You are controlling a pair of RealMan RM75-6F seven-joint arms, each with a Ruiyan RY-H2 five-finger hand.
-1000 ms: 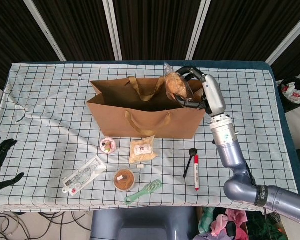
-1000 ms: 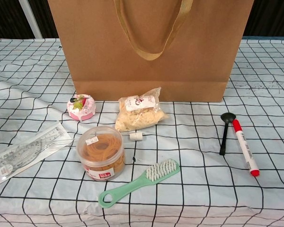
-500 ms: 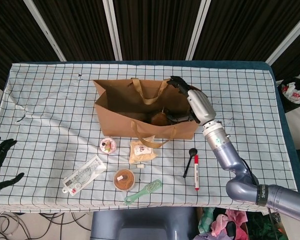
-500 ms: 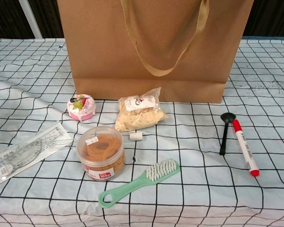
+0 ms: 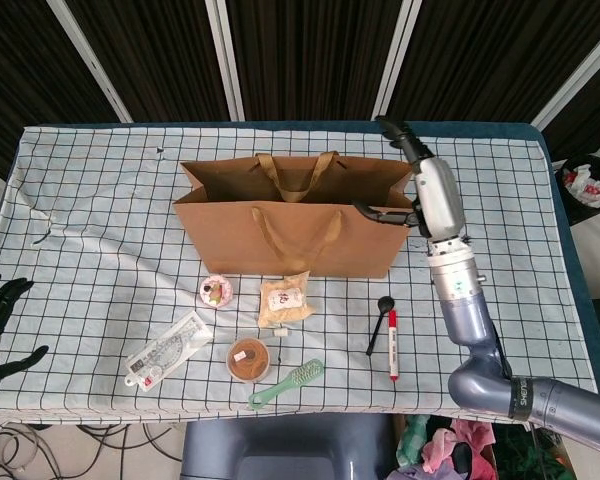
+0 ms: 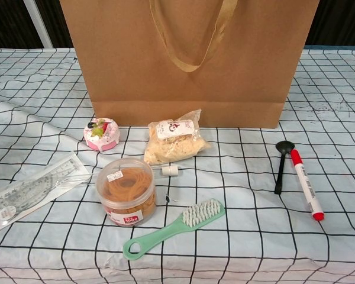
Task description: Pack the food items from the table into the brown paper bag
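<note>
The brown paper bag (image 5: 290, 238) stands upright mid-table and fills the top of the chest view (image 6: 189, 59). My right hand (image 5: 422, 188) hovers over the bag's right end with fingers apart and nothing in it. What lies inside the bag is hidden. In front of the bag lie a small pink cake (image 5: 216, 291) (image 6: 102, 134), a clear packet of pale snack (image 5: 285, 300) (image 6: 174, 142) and a round tub with brown contents (image 5: 248, 359) (image 6: 126, 190). My left hand (image 5: 0, 322) hovers by the table's left front corner, fingers spread and empty.
A packaged ruler set (image 5: 168, 347) (image 6: 29, 192), a green brush (image 5: 286, 384) (image 6: 173, 228), a black spoon (image 5: 379, 322) (image 6: 282, 164) and a red-capped marker (image 5: 392, 344) (image 6: 306, 190) lie near the front edge. A checked cloth (image 5: 100, 200) covers the table.
My right hand carried a wrapped bread packet down into the bag, let it go and came back up empty. The bag tilted during this and now stands upright. The left hand stayed still.
</note>
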